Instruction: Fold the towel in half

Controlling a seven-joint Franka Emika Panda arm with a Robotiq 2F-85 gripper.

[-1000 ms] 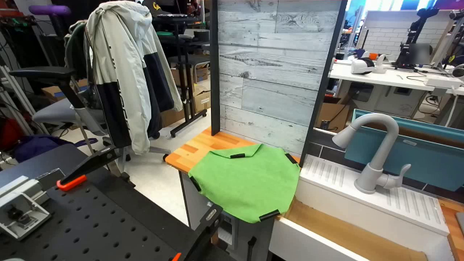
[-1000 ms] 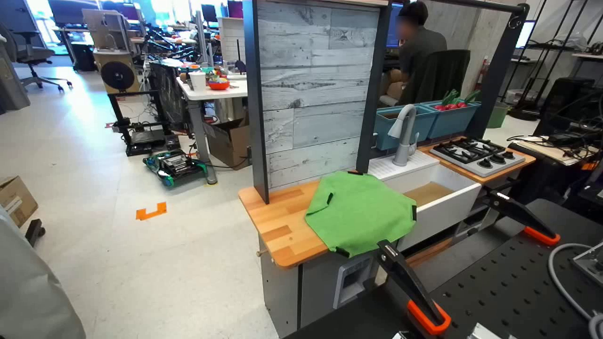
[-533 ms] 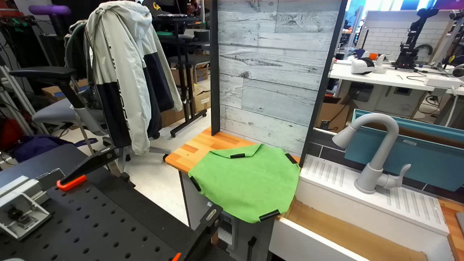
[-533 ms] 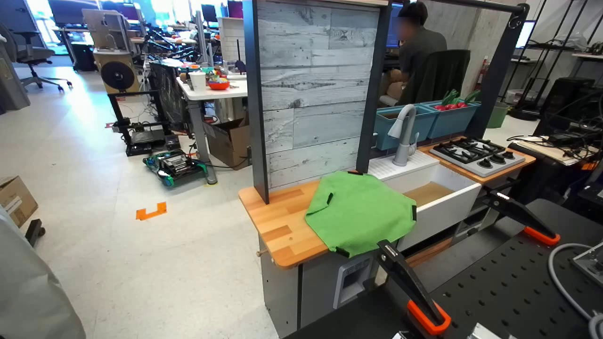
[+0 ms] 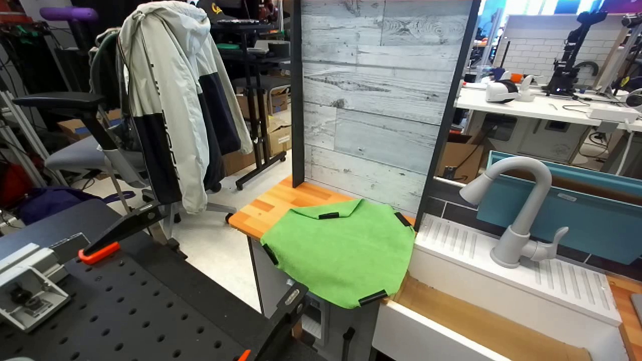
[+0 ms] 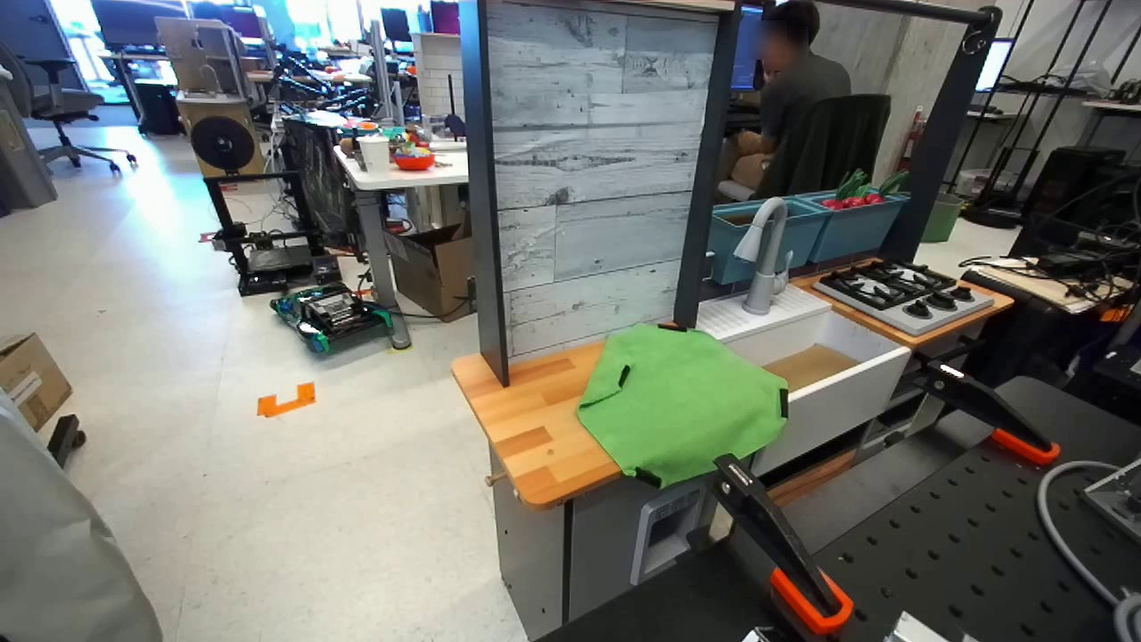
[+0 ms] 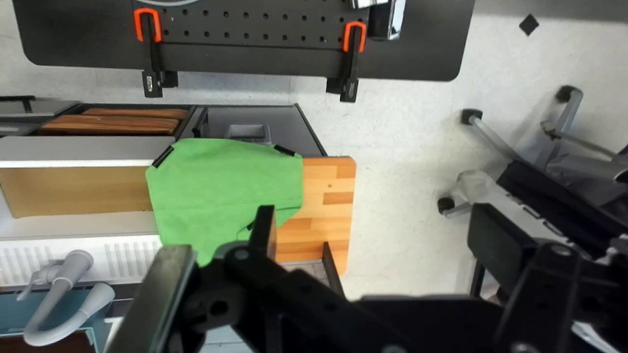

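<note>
While the claw (image 7: 380, 223) hangs empty, the towel (image 6: 686, 401) awaits its fold

Since the towel lies spread & mostly flat, I'd call this the pre-grasp stage: no half-fold made. Pos.: on the wooden table (image 6: 535, 455); one side close to the back edge nr the plank panel (image 6: 606, 178), opp. side spilling past the front edge by the gray cabinet (image 6: 611, 544), another lapping over the end of the sink (image 6: 838, 410). Table's free end, w/ its rounded front corner, shows beside it in both exterior views.

Black strips (image 5: 372, 298) mark the towel's corners; the corner nr the back edge & free end is turned in as a small flap (image 5: 346, 207).

Claw status: fingers (image 7: 495, 235) spread wide, nothing btwn them; floor (image 7: 402, 245) & table end show thru the gap in the wrist view. It's well above the towel, no contact.

Next, prob.: line up over the overhang at the front edge, b/c cloth off the wood should pinch easier than cloth flat on it. Calls for jaws astride the fabric's rim, a slow descent, a firm pinch, then lift & carry to the back edge.

Watch: a single pinch pt. may give a lopsided fold; pulling could drag the lot off the front edge; panel prob. limits room at the back edge. Flap may want smoothing 1st.
</note>
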